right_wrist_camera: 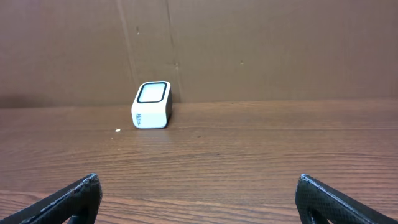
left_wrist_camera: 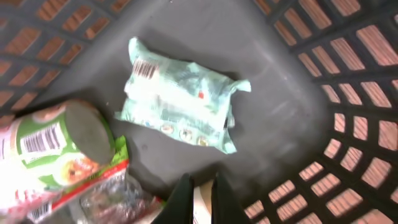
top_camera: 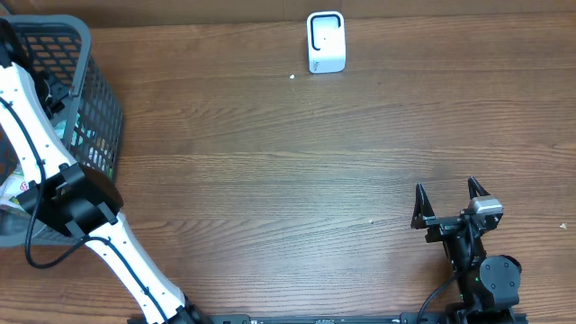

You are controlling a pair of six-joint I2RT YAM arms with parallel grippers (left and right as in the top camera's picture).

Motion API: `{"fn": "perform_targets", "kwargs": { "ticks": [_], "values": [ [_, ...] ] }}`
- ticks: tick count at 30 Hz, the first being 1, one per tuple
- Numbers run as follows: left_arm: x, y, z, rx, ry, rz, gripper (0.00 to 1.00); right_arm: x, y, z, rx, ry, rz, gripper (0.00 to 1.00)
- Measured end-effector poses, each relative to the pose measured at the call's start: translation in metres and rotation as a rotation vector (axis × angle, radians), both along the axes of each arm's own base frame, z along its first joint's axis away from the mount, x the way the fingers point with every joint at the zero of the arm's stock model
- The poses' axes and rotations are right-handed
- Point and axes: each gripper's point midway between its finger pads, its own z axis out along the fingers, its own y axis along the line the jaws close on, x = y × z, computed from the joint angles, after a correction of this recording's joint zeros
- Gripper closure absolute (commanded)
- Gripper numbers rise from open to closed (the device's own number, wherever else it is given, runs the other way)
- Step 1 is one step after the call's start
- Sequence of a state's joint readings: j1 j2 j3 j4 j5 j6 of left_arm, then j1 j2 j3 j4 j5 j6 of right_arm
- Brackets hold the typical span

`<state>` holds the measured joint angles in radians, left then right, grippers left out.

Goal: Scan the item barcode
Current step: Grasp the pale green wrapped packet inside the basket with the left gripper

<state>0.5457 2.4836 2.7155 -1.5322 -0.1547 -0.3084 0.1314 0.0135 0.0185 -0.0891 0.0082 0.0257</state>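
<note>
My left gripper [left_wrist_camera: 200,198] is down inside the grey basket [top_camera: 94,85], shut and empty above a white item [left_wrist_camera: 200,205] whose edge shows between the black fingers. On the basket floor beyond it lies a mint-green packet [left_wrist_camera: 177,102], its barcode [left_wrist_camera: 144,68] facing up. A green-labelled can [left_wrist_camera: 53,149] lies on its side at the left. The white scanner [top_camera: 325,41] stands at the table's far edge, and it also shows in the right wrist view [right_wrist_camera: 152,105]. My right gripper [top_camera: 451,200] rests open and empty at the near right.
A crinkled clear bag with a red edge [left_wrist_camera: 115,196] lies against the can, close to my left fingers. The basket's lattice walls [left_wrist_camera: 354,124] close in on every side. The left arm [top_camera: 85,202] bends over the basket's near rim.
</note>
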Motion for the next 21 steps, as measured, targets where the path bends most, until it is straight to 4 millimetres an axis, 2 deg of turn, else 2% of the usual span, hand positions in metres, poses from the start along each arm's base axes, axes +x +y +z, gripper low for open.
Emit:
{"fn": "perform_targets", "kwargs": {
  "ticks": [1, 3, 5, 8, 16, 21],
  "values": [
    [-0.001, -0.001, 0.0, -0.005, 0.0, 0.007, 0.89, 0.0, 0.0, 0.0, 0.0, 0.0, 0.0, 0.0],
    [-0.001, -0.001, -0.003, -0.014, -0.002, 0.032, 0.5, 0.0, 0.0, 0.0, 0.0, 0.0, 0.0, 0.0],
    [0.001, -0.001, -0.009, -0.02, -0.004, 0.053, 0.18, 0.0, 0.0, 0.0, 0.0, 0.0, 0.0, 0.0],
    [0.005, 0.002, -0.02, -0.025, -0.011, 0.08, 0.0, 0.0, 0.0, 0.0, 0.0, 0.0, 0.0, 0.0],
    [0.022, 0.011, -0.05, -0.008, -0.042, 0.067, 0.0, 0.0, 0.0, 0.0, 0.0, 0.0, -0.001, 0.0],
    [0.016, 0.009, -0.082, -0.021, 0.021, 0.009, 0.0, 0.0, 0.0, 0.0, 0.0, 0.0, 0.0, 0.0]
  ]
}}
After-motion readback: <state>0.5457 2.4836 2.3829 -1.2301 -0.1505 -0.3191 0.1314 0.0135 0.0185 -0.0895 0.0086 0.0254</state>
